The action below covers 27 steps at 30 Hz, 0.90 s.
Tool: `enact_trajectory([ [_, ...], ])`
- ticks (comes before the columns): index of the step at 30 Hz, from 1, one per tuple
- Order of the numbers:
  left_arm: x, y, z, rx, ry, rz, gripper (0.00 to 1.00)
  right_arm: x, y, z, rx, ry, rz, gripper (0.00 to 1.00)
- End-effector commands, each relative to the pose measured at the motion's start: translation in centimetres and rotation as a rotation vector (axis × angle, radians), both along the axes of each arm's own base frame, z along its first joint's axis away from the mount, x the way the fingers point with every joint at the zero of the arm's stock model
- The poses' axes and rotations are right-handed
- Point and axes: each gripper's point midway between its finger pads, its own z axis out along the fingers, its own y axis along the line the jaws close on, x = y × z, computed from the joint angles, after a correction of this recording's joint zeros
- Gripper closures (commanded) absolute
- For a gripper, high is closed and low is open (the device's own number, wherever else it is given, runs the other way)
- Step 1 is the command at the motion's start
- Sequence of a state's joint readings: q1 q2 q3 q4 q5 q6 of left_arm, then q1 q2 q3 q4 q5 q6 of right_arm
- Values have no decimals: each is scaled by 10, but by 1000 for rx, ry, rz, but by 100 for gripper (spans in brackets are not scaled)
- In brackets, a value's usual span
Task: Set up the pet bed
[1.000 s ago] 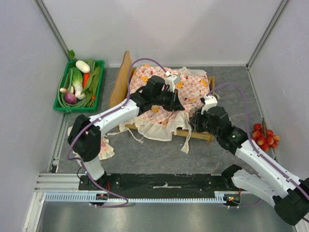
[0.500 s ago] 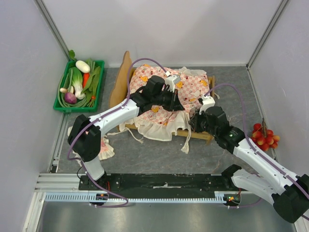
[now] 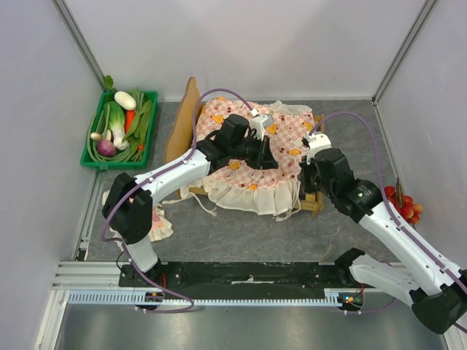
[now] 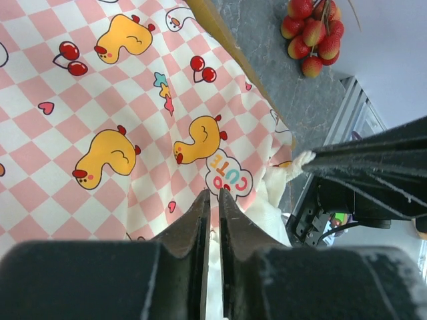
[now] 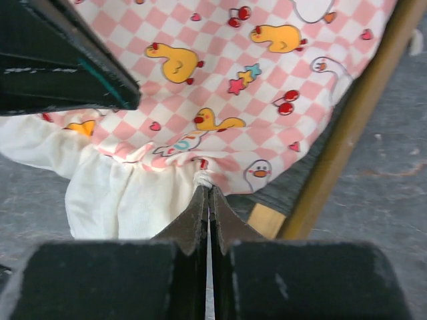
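The pet bed (image 3: 187, 122) stands directly beneath both grippers, its headboard on the far side of the left arm and its foot end under the right one. The pink-checked mattress (image 3: 288, 135) lies on the frame, slightly askew, with its white frill (image 3: 248, 197) hanging over the side nearest the arm bases. The cloth is limp. The right gripper (image 5: 205, 190) has the white tie at the mattress corner pinched in its tips. The left gripper (image 4: 212, 197) hovers above the printed top, its jaws a thin slit apart. Cloth shows in that slit, but you cannot tell from this angle whether it is pinched or merely lies behind. Judge the step as handling the corner tie to fasten the mattress to the frame. Use the top view for overall alignment: only there do you see the headboard and the full overhang. Use the right wrist view for the corner: just right of the tips it shows the wooden rail (image 5: 347, 133) and a wedge of uncovered grey base (image 5: 257, 200), which the right arm hides from above. The left wrist view shows red fruit (image 4: 312, 30) on the table beyond its tips. A green tray (image 3: 109, 166) of vegetables sits well clear, beyond the headboard.
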<state>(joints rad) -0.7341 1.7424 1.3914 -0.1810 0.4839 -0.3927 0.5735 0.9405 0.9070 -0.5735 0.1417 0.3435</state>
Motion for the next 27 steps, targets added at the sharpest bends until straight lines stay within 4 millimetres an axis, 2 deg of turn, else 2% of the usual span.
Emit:
enact_trajectory([
  [1,-4,-2,11,-31,-19,-42,88,11,-22,19,-129,-46,-57,98],
  [4,-4,-1,10,-25,-16,-42,89,17,-18,32,-141,-64,-36,97],
  [5,-5,-1,9,-24,-16,-44,86,17,-18,37,-143,-67,-33,97],
  [6,-7,-1,12,-30,-15,-50,75,17,-17,38,-147,-65,-23,97],
  [7,-10,0,19,-43,-21,-55,69,17,-16,36,-158,-54,-8,97],
  [8,-13,-1,24,-54,-25,-64,56,18,-15,39,-157,-58,-4,97],
  [11,-32,-6,39,-79,-74,-95,40,15,-10,39,-142,-47,25,97],
  [12,-30,-7,36,-59,-95,-67,37,15,-8,40,-137,-46,30,97],
  [14,-40,-12,29,-30,-129,-76,31,13,-5,40,-119,-40,43,97],
  [19,-42,-26,13,2,-187,-26,24,10,-3,36,-109,-27,51,96],
  [20,-46,-31,11,6,-197,-26,18,9,-4,32,-111,-21,49,96],
  [23,-43,-38,-1,50,-250,8,10,6,-5,29,-109,-14,47,96],
  [25,-36,-35,-16,105,-276,60,8,5,-5,28,-102,-11,46,96],
  [27,-32,-32,-22,133,-314,112,7,4,-5,28,-98,-12,48,96],
])
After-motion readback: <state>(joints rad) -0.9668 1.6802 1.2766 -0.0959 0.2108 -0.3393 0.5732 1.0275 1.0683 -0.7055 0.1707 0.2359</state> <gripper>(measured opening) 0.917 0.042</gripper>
